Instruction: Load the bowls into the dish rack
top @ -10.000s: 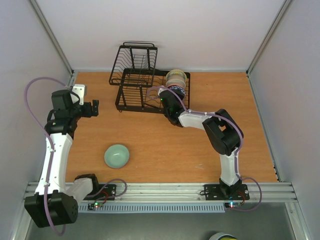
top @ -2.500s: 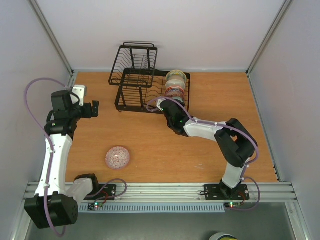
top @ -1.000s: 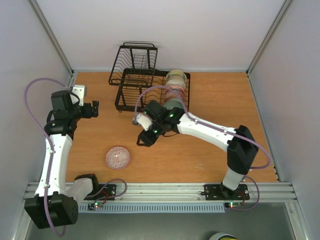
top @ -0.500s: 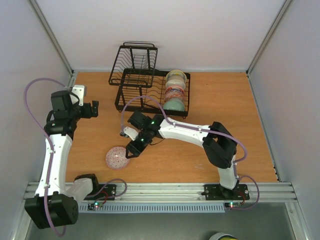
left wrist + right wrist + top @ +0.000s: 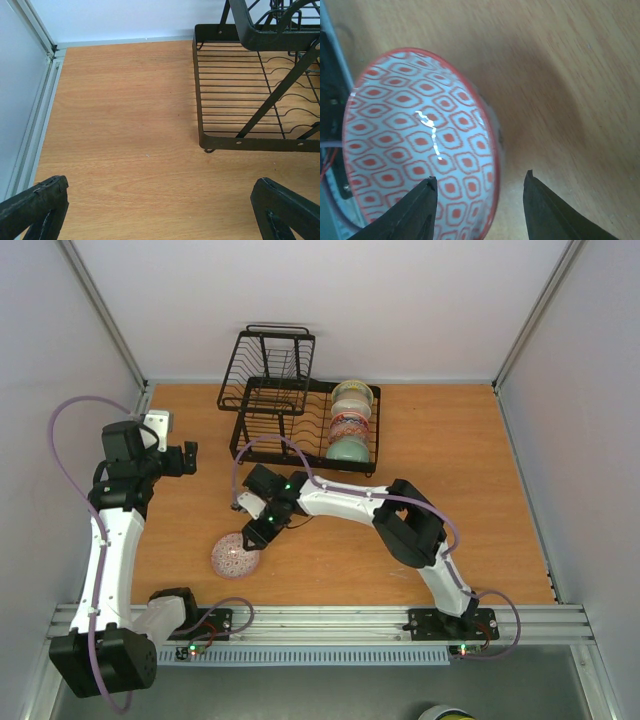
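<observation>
The right gripper is now reaching the pink-patterned bowl, having come closer to it than half a second ago, when it was just beside the bowl. The right wrist view is showing its fingers spread, 1 over the bowl's patterned inside and 1 outside the rim. The bowl is sitting on the table near the left front, well apart from the rack. 4 bowls are standing on edge in the rack's right side: yellowish patterned, cream, red-patterned and mint. The right arm is stretching across the table in front of the rack. The left gripper is hovering left of the rack, fingers spread wide, holding nothing.
</observation>
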Action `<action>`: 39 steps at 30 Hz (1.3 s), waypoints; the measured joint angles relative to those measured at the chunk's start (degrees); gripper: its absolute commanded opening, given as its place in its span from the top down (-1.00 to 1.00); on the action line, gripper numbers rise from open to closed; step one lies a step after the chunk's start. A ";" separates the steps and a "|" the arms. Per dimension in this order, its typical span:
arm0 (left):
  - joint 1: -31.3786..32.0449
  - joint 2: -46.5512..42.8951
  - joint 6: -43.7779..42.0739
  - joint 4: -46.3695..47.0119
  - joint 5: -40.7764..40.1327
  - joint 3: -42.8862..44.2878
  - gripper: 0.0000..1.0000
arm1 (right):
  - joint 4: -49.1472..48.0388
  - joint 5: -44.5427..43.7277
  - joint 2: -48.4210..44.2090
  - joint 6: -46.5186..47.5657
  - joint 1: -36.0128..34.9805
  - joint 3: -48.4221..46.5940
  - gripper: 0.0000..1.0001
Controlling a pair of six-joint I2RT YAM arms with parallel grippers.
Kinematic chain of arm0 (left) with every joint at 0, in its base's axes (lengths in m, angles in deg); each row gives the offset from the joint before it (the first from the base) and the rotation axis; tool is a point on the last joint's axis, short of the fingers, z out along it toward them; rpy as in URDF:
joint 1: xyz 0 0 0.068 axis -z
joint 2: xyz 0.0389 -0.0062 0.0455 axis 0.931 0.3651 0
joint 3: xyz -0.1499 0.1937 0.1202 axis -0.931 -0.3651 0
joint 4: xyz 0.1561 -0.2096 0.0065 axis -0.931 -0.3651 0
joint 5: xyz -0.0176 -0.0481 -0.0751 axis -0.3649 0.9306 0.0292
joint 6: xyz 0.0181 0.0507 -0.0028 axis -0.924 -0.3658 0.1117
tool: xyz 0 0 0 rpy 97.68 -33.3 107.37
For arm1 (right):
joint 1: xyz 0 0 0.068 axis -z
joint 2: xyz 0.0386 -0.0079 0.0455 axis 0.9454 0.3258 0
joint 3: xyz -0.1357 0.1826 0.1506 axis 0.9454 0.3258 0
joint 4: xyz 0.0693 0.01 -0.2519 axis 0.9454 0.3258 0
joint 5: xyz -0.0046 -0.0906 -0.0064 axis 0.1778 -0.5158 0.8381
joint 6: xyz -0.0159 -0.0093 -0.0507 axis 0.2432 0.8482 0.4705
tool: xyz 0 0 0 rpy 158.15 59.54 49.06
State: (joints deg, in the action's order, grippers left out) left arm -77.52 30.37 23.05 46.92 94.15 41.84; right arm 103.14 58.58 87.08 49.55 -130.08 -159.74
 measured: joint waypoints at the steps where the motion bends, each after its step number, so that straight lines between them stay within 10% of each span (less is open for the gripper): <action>1: 0.00 0.00 0.00 0.00 0.00 0.00 -0.99 | -0.11 -0.28 0.63 0.00 0.00 -0.02 0.19; 6: 0.00 0.00 0.00 0.00 0.00 0.00 -0.99 | -0.17 -0.44 2.75 -0.22 -0.02 -0.02 0.97; 24: -0.02 0.00 0.00 -0.13 0.33 0.00 -0.99 | 5.22 -17.88 -16.39 3.48 1.53 5.73 0.97; 39: -0.02 -0.02 0.00 -0.33 0.55 0.00 -0.99 | 12.87 -23.26 -20.22 -0.94 33.53 -3.43 0.97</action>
State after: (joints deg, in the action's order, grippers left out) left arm -77.54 30.34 23.05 46.59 94.70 41.84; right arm 116.02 35.32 66.86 48.61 -96.55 -163.17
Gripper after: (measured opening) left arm 0.994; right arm 0.041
